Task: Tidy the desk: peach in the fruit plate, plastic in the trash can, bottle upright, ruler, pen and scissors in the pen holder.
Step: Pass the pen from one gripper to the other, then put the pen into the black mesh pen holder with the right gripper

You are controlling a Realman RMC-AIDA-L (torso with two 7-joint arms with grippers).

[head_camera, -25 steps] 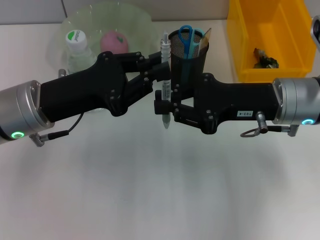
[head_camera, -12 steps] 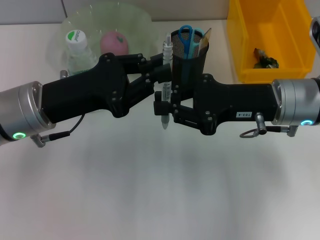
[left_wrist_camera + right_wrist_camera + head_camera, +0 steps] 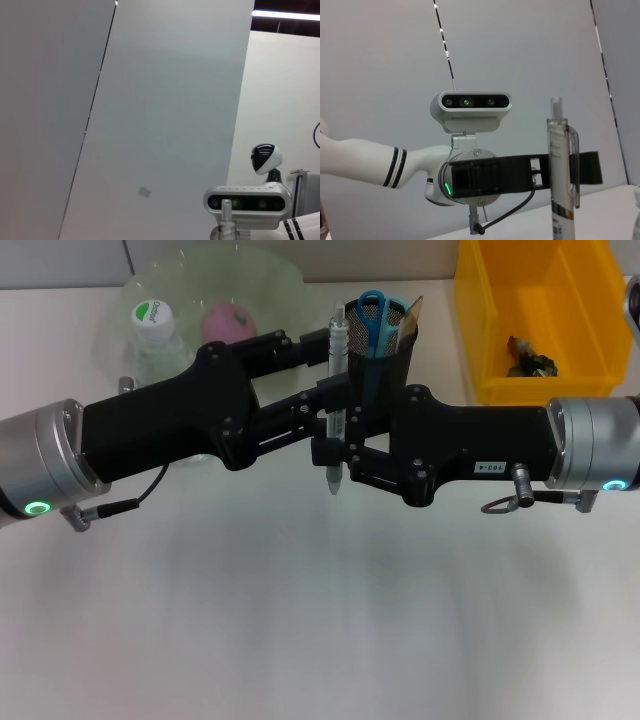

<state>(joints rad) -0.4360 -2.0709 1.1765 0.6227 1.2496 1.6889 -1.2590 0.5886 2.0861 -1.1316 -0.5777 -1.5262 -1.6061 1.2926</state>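
Note:
A clear pen (image 3: 337, 350) stands upright in the air just in front of the black mesh pen holder (image 3: 385, 355). My right gripper (image 3: 335, 445) is shut on its lower half, and the pen (image 3: 562, 170) fills the near side of the right wrist view. My left gripper (image 3: 325, 375) reaches in from the left, open, with one finger on each side of the pen's upper part. Blue-handled scissors (image 3: 372, 310) and a ruler (image 3: 411, 315) stand in the holder. The pink peach (image 3: 228, 320) lies in the green fruit plate (image 3: 260, 275). A white-capped bottle (image 3: 153, 320) stands upright.
The yellow bin (image 3: 575, 315) at the back right holds crumpled plastic (image 3: 528, 358). Both forearms stretch across the middle of the white desk (image 3: 320, 620). The left wrist view shows walls, my right arm with its wrist camera, and the pen's top end.
The left gripper's fingers have spread apart off the pen. The pen, held by the right gripper, has shifted slightly right and stands straighter.

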